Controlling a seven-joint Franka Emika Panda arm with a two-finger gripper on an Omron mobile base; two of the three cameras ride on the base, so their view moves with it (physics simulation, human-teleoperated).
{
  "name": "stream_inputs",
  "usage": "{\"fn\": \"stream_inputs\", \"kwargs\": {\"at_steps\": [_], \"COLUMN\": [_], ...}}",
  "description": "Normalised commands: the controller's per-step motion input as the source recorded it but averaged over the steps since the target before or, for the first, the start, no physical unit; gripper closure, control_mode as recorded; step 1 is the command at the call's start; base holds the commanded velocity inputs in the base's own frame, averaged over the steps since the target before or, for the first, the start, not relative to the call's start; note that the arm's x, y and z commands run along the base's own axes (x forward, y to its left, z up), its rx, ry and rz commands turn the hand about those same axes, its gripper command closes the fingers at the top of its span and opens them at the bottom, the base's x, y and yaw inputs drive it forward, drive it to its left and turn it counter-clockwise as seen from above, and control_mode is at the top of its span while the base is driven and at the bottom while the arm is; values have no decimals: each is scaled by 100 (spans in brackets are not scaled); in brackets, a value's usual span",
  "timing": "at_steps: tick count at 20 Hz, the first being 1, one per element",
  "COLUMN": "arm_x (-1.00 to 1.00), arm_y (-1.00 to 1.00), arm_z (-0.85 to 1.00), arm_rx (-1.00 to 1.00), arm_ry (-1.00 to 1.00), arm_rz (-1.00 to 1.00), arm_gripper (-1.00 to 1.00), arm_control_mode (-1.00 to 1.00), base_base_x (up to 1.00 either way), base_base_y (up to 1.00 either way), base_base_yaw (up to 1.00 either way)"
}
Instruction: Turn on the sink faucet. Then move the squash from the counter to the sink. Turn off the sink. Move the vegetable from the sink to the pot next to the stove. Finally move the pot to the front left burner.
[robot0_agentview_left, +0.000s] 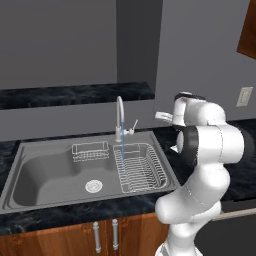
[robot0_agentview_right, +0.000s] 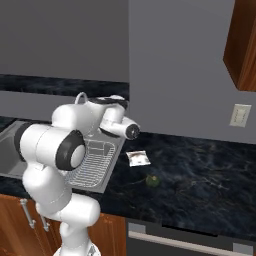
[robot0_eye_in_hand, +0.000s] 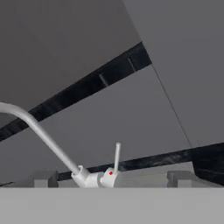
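Observation:
Water runs in a thin blue stream from the silver sink faucet (robot0_agentview_left: 120, 114) into the grey sink (robot0_agentview_left: 45, 172), landing over the wire rack (robot0_agentview_left: 141, 167). The faucet's lever (robot0_eye_in_hand: 117, 156) stands up at its base. My gripper (robot0_eye_in_hand: 113, 179) is open and empty, level with the lever and a little to its right; its fingertips (robot0_eye_in_hand: 43, 178) stand wide apart. The hand (robot0_agentview_left: 162, 116) points left at the faucet. The dark green squash (robot0_agentview_right: 152, 180) lies on the black counter (robot0_agentview_right: 200, 170) right of the sink. The pot and stove are out of view.
A small white packet (robot0_agentview_right: 137, 158) lies on the counter between the sink and the squash. A smaller wire basket (robot0_agentview_left: 90, 150) hangs at the basin's back, and the round drain (robot0_agentview_left: 93, 186) is in front of it. A wall outlet (robot0_agentview_right: 241, 115) sits above the counter.

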Motion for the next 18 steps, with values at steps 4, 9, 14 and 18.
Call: {"fn": "stream_inputs", "kwargs": {"at_steps": [4,9,14,18], "arm_x": [-69,-52,-43,-37], "arm_y": [-13,-18,-24,-21], "arm_z": [71,78,69,48], "arm_rx": [-5,-12,-14,-16], "arm_ry": [1,15,27,31], "arm_rz": [-15,-17,-17,-14], "arm_gripper": [-100,-100,-100,-100], "arm_control_mode": [-100,-100,-100,-100], "base_base_x": [0,0,0,0], "base_base_y": [0,0,0,0], "base_base_yaw": [0,0,0,0]}}
